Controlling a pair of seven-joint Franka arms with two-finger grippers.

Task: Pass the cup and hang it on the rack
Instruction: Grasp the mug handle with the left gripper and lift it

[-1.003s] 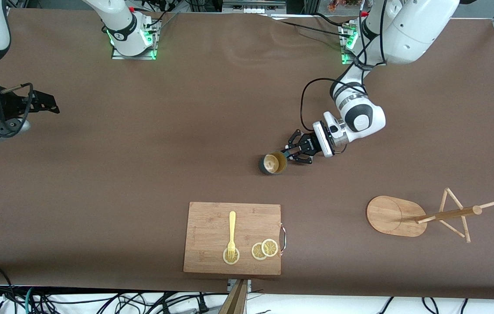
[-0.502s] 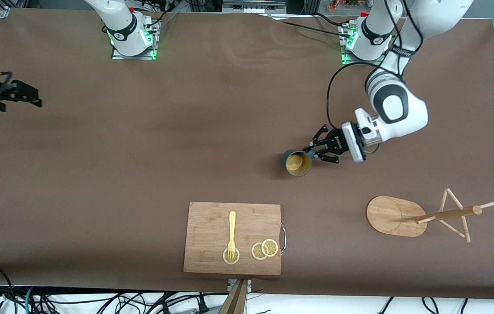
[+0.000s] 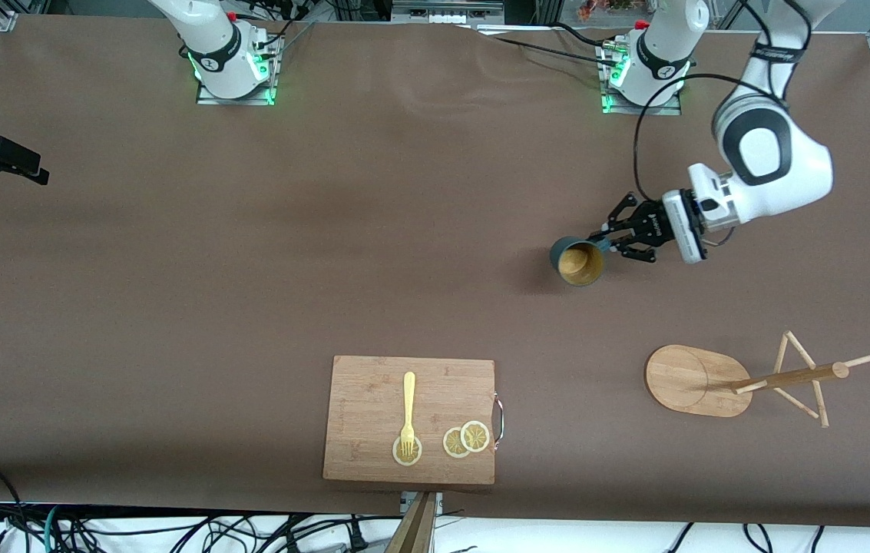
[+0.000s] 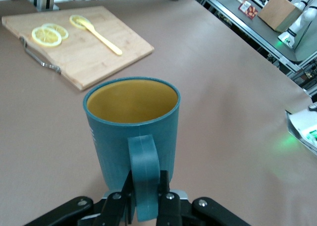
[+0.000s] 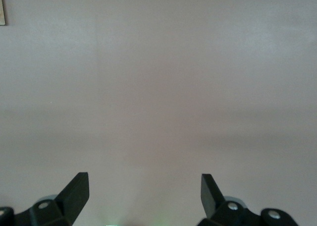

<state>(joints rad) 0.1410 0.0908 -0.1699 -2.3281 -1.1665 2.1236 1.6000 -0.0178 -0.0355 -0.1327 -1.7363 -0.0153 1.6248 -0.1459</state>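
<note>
My left gripper [image 3: 610,240] pinches the handle of the cup [image 3: 577,261], fingers [image 4: 130,195] closed tight on the loop, and holds it in the air over bare table [image 3: 250,269] toward the left arm's end. The rack [image 3: 742,379] stands nearer the front camera than the spot under the cup. My right gripper [image 3: 16,163] hangs over the table's right-arm end, fingers [image 5: 74,191] spread wide, holding nothing.

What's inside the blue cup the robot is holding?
Nothing shows inside the cup, only its yellowish walls. Its bottom is hidden from the wrist camera. The left gripper pinches its handle; the right gripper waits open.
</note>
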